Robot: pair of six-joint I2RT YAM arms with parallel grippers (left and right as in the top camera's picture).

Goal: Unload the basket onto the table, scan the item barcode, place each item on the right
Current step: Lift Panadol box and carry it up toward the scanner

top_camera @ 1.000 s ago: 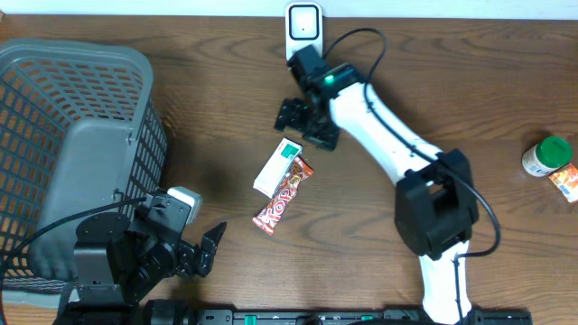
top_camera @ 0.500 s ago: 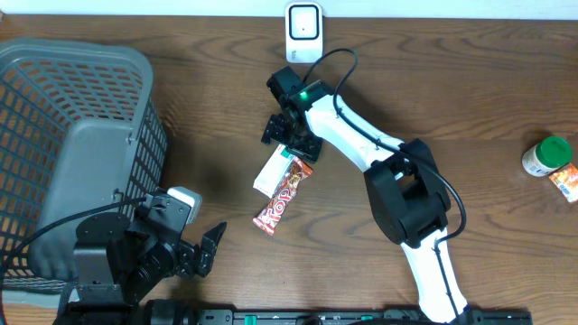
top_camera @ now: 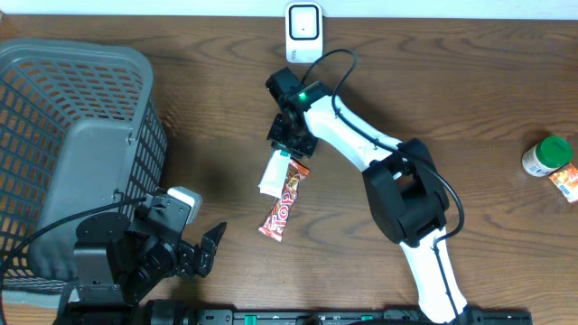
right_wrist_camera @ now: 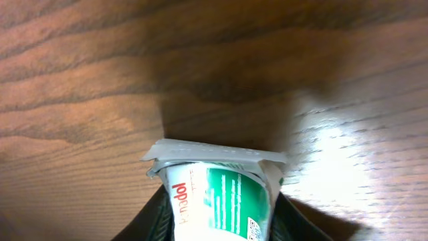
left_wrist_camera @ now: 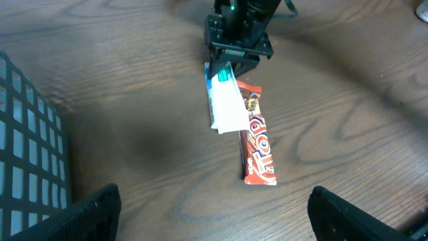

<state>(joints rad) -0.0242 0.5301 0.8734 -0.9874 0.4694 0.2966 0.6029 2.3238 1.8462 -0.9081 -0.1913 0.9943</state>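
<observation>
A white and green medicine box (top_camera: 273, 171) lies on the wooden table, its end overlapping a red candy bar (top_camera: 283, 203). My right gripper (top_camera: 291, 137) is shut on the box's far end. In the right wrist view the box (right_wrist_camera: 217, 194) fills the gap between the dark fingers (right_wrist_camera: 157, 221), and a small printed code shows on its green face. The left wrist view shows the box (left_wrist_camera: 224, 104), the candy bar (left_wrist_camera: 257, 144) and the right gripper (left_wrist_camera: 234, 47) ahead. My left gripper (top_camera: 203, 253) is open at the front left, holding nothing. A white scanner (top_camera: 303, 27) stands at the table's back edge.
A large grey wire basket (top_camera: 54, 72) takes up the left side, close to the left arm. A green-lidded bottle (top_camera: 548, 155) and a small orange packet (top_camera: 567, 183) sit at the far right edge.
My right gripper came down and to the left from near the scanner and closed on the box. Box and candy bar turned slightly more upright. The left arm stayed still.
</observation>
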